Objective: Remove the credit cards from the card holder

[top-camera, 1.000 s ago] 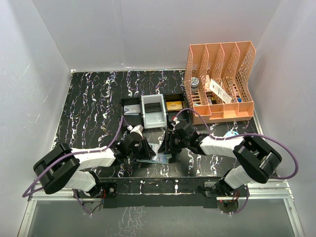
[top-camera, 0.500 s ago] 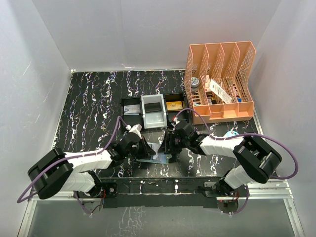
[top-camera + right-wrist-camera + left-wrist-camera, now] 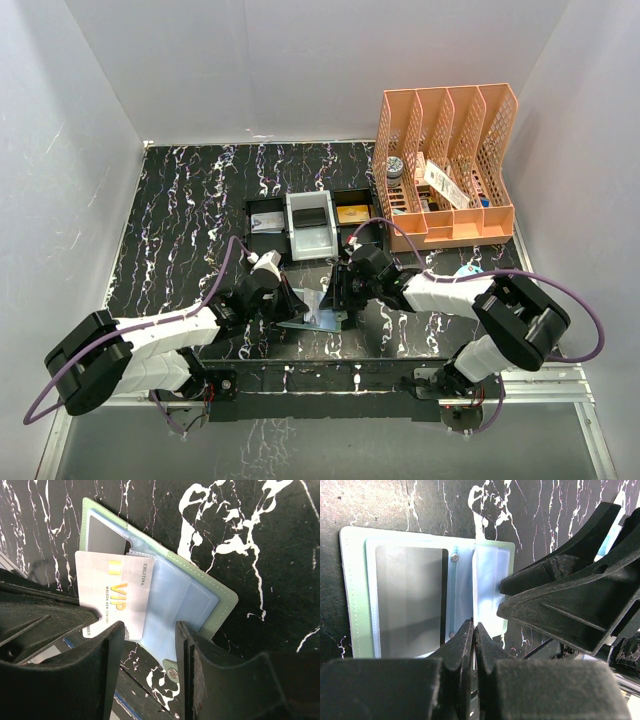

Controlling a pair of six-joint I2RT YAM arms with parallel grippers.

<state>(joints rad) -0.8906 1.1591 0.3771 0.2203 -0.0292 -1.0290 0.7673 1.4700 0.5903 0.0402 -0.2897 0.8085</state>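
One card holder point(image 3: 200, 597) lies open on the desk point(image 3: 260, 540). It has two cards: grey card point(image 3: 102, 537) tucked in, white card point(image 3: 112, 600) half out. The left end effector point(image 3: 474, 630), a bit open before, now pinches the white card. The right end effector point(image 3: 148, 630) stays half wide, empty.

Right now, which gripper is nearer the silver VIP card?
Left. The left gripper is shut on one edge of the silver VIP card, touching it. The right gripper, jaws open, stands beside that card over the card holder, not gripping it.

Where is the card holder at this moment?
In the top view, the card holder lies open at the near centre, between the left gripper and right gripper.
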